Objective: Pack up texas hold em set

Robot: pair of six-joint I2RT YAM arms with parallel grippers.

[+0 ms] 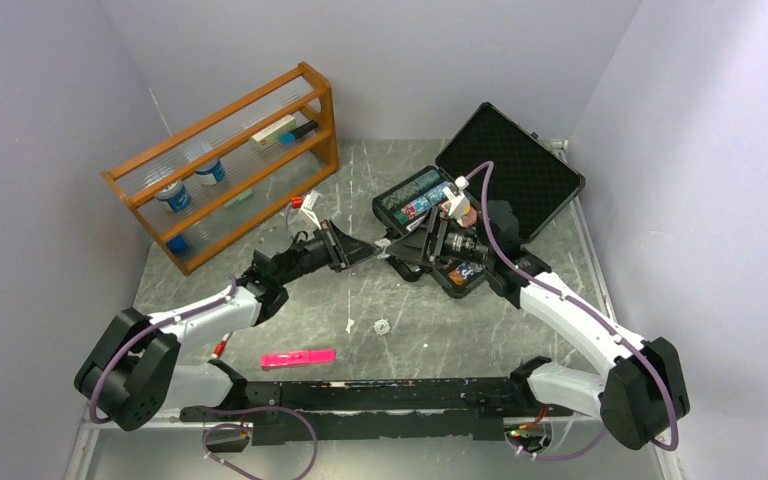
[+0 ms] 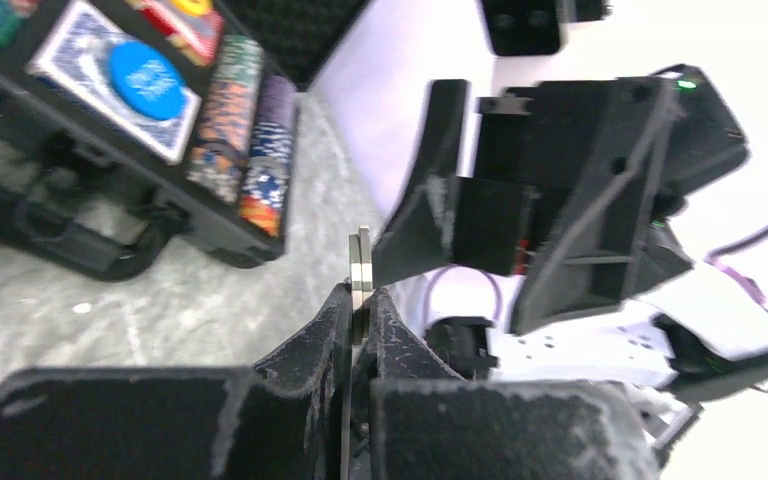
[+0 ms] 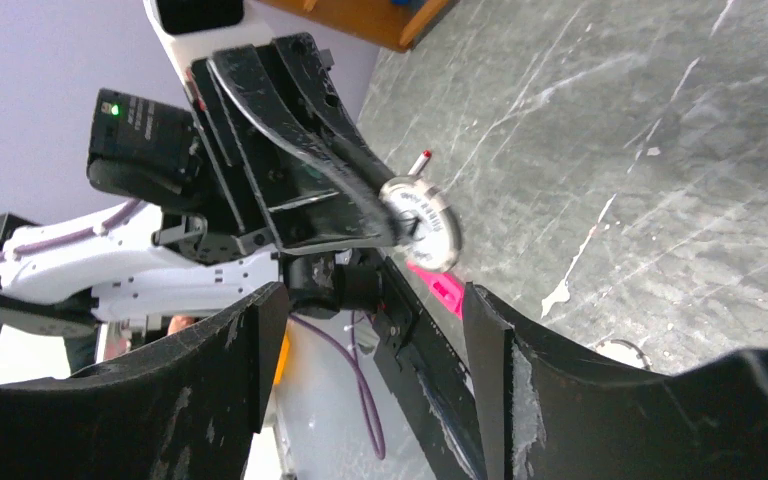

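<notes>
While the wooden rack stands at the back left, beyond the left arm, the left hand reaches out over the middle of the counter. Its fingers are pressed together on a small white disc. The disc stands edge-up out of the fingertips, pinched at its rim and clear of the counter. From the right wrist it shows a round printed face.

Behind that hand, back toward the arm bases, a pink marker lies flat. A red-tipped pen rests beside the left arm. Another white disc lies loose on the counter, below the spot where the two hands meet.

Just right of the left hand, the right hand faces it tip to tip. Its fingers are spread apart and hold nothing. The pinched disc sits just ahead of the gap between them; whether one fingertip touches it I cannot tell.

Right of and behind the right hand, partly under its wrist, the black case lies open with its foam-lined lid thrown back. Inside are rows of multicoloured chip stacks beside a blue card deck, and a blue button lies on top of the deck.
</notes>
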